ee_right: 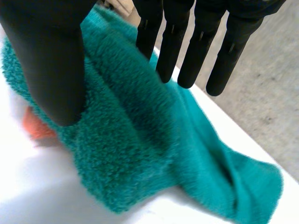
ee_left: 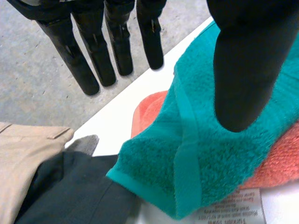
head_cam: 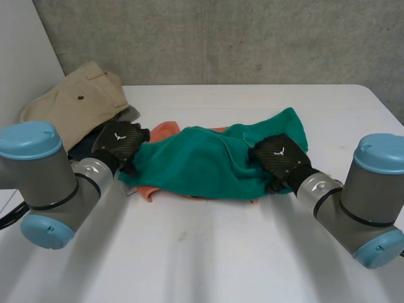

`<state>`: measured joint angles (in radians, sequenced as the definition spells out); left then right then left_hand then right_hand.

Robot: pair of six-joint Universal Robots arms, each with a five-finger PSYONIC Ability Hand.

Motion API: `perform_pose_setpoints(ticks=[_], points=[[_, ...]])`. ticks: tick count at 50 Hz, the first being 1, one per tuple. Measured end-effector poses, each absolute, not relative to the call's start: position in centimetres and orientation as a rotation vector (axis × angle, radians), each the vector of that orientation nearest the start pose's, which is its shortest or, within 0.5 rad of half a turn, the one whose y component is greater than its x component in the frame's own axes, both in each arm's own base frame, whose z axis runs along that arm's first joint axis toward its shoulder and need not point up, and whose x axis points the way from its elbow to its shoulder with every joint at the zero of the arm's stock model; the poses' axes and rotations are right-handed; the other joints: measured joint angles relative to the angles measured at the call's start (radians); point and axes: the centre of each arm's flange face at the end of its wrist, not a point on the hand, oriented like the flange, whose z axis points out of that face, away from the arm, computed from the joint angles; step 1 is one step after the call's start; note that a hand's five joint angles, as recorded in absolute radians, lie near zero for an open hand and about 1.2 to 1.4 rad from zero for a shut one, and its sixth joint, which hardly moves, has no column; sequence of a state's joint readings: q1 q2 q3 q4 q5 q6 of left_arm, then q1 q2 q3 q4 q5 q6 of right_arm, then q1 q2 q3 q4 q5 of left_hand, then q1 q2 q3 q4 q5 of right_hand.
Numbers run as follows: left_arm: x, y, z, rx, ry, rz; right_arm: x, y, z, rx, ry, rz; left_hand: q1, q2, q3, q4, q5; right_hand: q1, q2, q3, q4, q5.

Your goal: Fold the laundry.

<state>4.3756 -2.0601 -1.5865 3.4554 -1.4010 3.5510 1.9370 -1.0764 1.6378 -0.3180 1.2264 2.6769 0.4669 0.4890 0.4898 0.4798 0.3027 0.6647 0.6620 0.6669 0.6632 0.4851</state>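
Currently, head view, green towel [head_cam: 214,161]: lying crumpled mid-table, covering most of an orange towel [head_cam: 165,131].
Head view, hands: left hand [head_cam: 120,142] hovering at the green towel's left end; right hand [head_cam: 278,154] sitting at its right end.
Head view, side pile: khaki trousers [head_cam: 76,101] and a dark garment [head_cam: 85,148] lying just beside the left hand.
Left wrist view, fingers [ee_left: 93,65]: reaching out straight, thumb [ee_left: 243,70] standing apart over the hemmed corner; nothing being pinched.
Left wrist view, neighbours: dark garment touching that corner; a care label [ee_left: 233,214] showing just beside it.
Right wrist view, fingers [ee_right: 187,46]: pointing straight, thumb [ee_right: 51,60] apart above the bunched terry; nothing being gripped.
Step in hand, judged: each hand going for a corner of the green towel alone, ideally pinching the hem and not the orange layer below, then spreading it flat.
Open room: white table [head_cam: 208,252] lying bare toward the robot, offering space for spreading; the side pile crowding the left end.
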Motion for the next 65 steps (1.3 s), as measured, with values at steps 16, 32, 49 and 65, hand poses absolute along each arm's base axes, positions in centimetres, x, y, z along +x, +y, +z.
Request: perform_pose_setpoints(ticks=[16,32,49,65], points=[[-27.4,-29.7,19.2,1.116,2.179,-2.163,29.5,-26.2,19.0,-1.118,1.836,-1.817,-0.262,-0.286,-0.280,-0.282,-0.256,0.437,0.509,0.516,0.526,0.492],[-34.8,-25.1,19.2,1.331,2.447,-2.219,30.4,-23.4,26.0,-0.946,1.655,-1.869,-0.262,-0.286,-0.280,-0.282,-0.256,0.437,0.509,0.516,0.526,0.492],[-33.4,-30.0,24.4,0.681,2.487,-2.257,29.6,-25.3,25.1,-0.874,1.767,-1.913,0.689,0.704,0.688,0.715,0.667,-0.446,-0.461,-0.460,-0.455,-0.437],[-21.2,-40.9,36.4,0.110,1.898,-2.531,29.7,-25.6,23.8,-0.860,1.825,-1.859,0.689,0.706,0.698,0.719,0.667,-0.446,-0.461,-0.460,-0.455,-0.437]])
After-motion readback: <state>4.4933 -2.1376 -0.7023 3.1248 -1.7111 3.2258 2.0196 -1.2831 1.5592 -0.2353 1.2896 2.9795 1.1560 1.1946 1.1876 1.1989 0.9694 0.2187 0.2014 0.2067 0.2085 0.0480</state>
